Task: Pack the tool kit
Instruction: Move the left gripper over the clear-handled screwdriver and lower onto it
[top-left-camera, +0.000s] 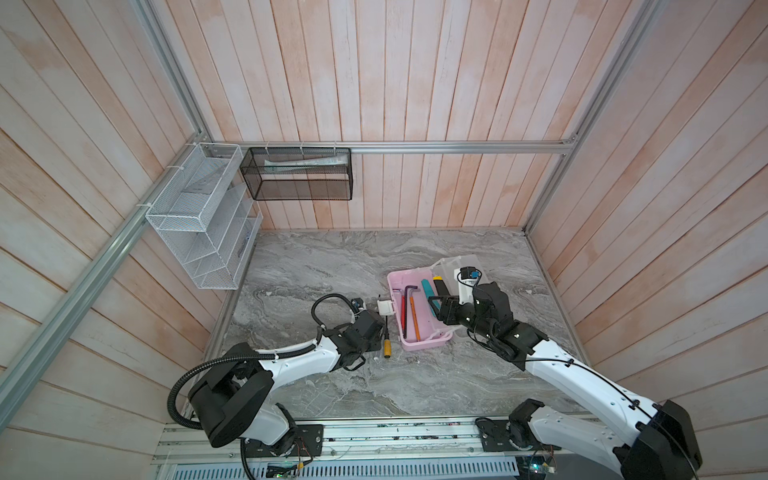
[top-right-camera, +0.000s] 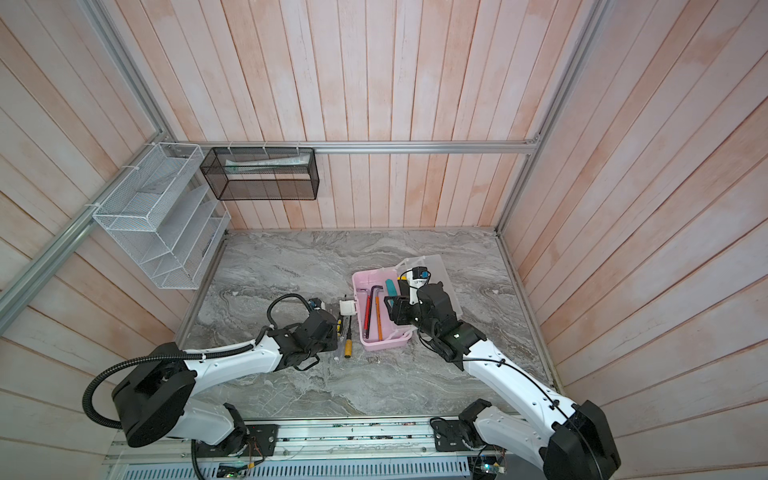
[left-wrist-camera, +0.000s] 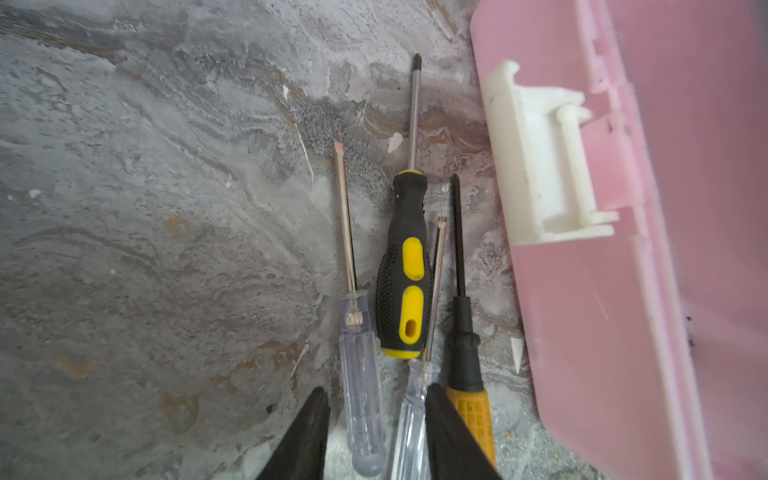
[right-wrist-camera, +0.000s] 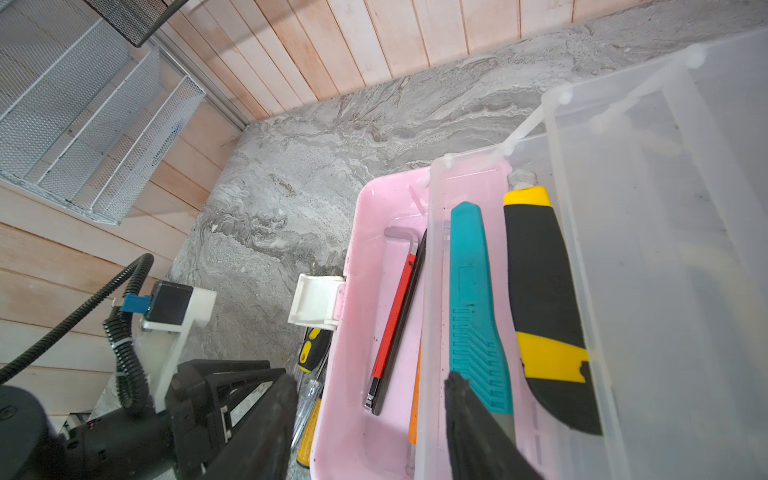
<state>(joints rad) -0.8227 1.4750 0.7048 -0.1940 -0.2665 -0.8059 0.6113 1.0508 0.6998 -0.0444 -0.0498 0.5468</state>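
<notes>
**A:** Which step is in hand?

**B:** Start left of the pink case (top-left-camera: 426, 341). 4 screwdrivers lie side by side on the table (top-left-camera: 332, 266), just beside the case's white latch (left-wrist-camera: 536, 166), and none is packed. The left gripper (left-wrist-camera: 374, 390) sits low over them with its jaws part-way open. They straddle the 2 clear-handled screwdrivers (left-wrist-camera: 361, 374). A gap shows beside one finger, so I judge nothing is clamped yet.

**A:** And the case itself?

**B:** It stands open. Hex keys (right-wrist-camera: 395, 320) lie on its floor. A teal knife (right-wrist-camera: 473, 299) and a black-and-yellow knife (right-wrist-camera: 544, 299) rest in a clear tray (right-wrist-camera: 436, 249) on the side away from the latch. The right gripper (right-wrist-camera: 370, 376) hangs over the case, jaws about half open and empty. The frosted lid (right-wrist-camera: 685, 166) leans back beyond the knives.

**A:** So what comes next?

**B:** Fetching screwdrivers, I'd say. The jaws need to close squarely on the clear handles, lift them clear of the other 2 screwdrivers, pass over the latch wall and lay them beside the hex keys.
</notes>
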